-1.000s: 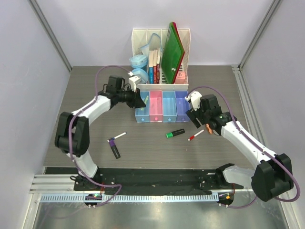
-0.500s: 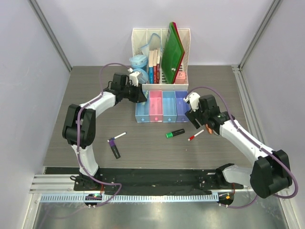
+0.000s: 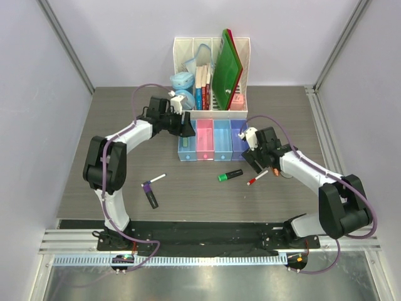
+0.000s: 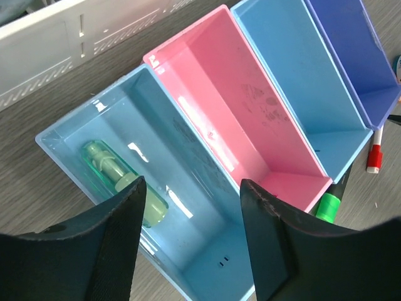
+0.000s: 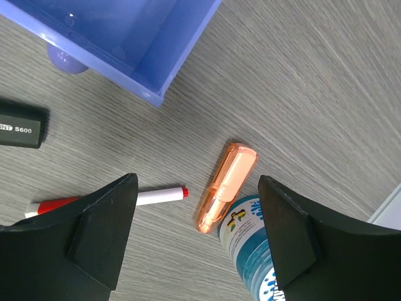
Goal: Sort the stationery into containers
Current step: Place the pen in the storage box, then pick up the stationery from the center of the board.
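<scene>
My left gripper (image 4: 193, 188) hangs open over the leftmost light blue tray (image 4: 188, 150). A mint highlighter (image 4: 119, 182) lies loose on that tray's floor, beside my left finger. Next to it stand the pink tray (image 4: 250, 113), a second light blue tray (image 4: 301, 69) and the purple tray (image 4: 357, 50). My right gripper (image 5: 197, 182) is open just above the table, straddling the orange piece (image 5: 227, 179) and the blue pot (image 5: 254, 251). A red-capped white pen (image 5: 106, 200) lies to their left. From above, my left gripper (image 3: 186, 132) and right gripper (image 3: 255, 164) flank the tray row.
A green-ended black marker (image 3: 230, 175) lies in front of the trays. A thin white pen (image 3: 156, 179) and a purple-ended marker (image 3: 150, 194) lie at front left. The white file rack (image 3: 212, 44) with books, green folders and pale blue cases (image 3: 182, 80) stands behind the trays.
My left gripper moved over the leftmost blue tray and then opened; the mint highlighter now lies free inside. My right arm lowered toward the table and stayed open.
</scene>
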Available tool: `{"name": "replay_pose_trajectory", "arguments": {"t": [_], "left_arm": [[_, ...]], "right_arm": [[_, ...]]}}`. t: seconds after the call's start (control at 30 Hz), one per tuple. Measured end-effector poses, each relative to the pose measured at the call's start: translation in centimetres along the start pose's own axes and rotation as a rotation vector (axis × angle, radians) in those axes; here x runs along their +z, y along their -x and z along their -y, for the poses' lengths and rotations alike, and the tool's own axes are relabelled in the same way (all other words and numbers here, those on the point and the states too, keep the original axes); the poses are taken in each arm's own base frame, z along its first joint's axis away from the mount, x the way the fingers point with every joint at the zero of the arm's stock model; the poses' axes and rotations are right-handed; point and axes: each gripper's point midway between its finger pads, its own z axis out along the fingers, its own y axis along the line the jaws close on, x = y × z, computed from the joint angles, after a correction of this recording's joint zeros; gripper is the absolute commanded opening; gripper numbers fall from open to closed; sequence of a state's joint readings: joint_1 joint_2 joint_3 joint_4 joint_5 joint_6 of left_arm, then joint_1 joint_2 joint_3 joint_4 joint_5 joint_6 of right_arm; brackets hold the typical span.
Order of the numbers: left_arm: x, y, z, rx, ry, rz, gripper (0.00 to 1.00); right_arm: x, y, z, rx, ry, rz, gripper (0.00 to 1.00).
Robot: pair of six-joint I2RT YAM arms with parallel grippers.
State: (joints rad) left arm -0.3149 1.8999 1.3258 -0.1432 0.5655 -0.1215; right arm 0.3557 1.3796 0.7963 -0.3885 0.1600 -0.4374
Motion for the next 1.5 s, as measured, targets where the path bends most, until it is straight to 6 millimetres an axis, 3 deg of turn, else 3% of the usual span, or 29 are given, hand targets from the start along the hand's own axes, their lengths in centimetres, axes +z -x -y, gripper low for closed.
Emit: {"name": "replay_pose_trajectory", "arguments": {"t": [0.23, 0.4, 0.57, 0.83, 1.13, 1.33, 1.5], "left_arm": [[-1.6, 0.8, 1.3, 0.015, -0.015, 0.007, 0.67], [-4.8, 3.4, 3.9, 0.085, -0.050, 0.070, 0.68], [-8.2, 5.3, 6.4, 0.170, -0.066, 0.138, 0.68], [-11.2, 4.2, 8.1, 0.229, -0.069, 0.151, 0.69], [-13.5, 3.5, 9.2, 0.290, -0.059, 0.152, 0.70], [-14.7, 3.4, 9.8, 0.321, -0.054, 0.171, 0.70], [-15.0, 3.4, 9.9, 0.326, -0.050, 0.174, 0.70]], "right_arm": [[0.8, -1.4, 0.8, 0.065, -0.017, -0.050, 0.81], [1.7, -3.0, 1.8, 0.128, -0.022, -0.103, 0.79], [2.3, -3.2, 2.4, 0.156, -0.017, -0.118, 0.77], [3.2, -2.5, 2.3, 0.171, 0.037, -0.124, 0.70], [4.1, -3.7, 2.8, 0.227, 0.086, -0.173, 0.63], [4.3, -3.8, 2.7, 0.229, 0.104, -0.185, 0.45], [4.5, -3.4, 2.4, 0.226, 0.133, -0.185, 0.22]]}}
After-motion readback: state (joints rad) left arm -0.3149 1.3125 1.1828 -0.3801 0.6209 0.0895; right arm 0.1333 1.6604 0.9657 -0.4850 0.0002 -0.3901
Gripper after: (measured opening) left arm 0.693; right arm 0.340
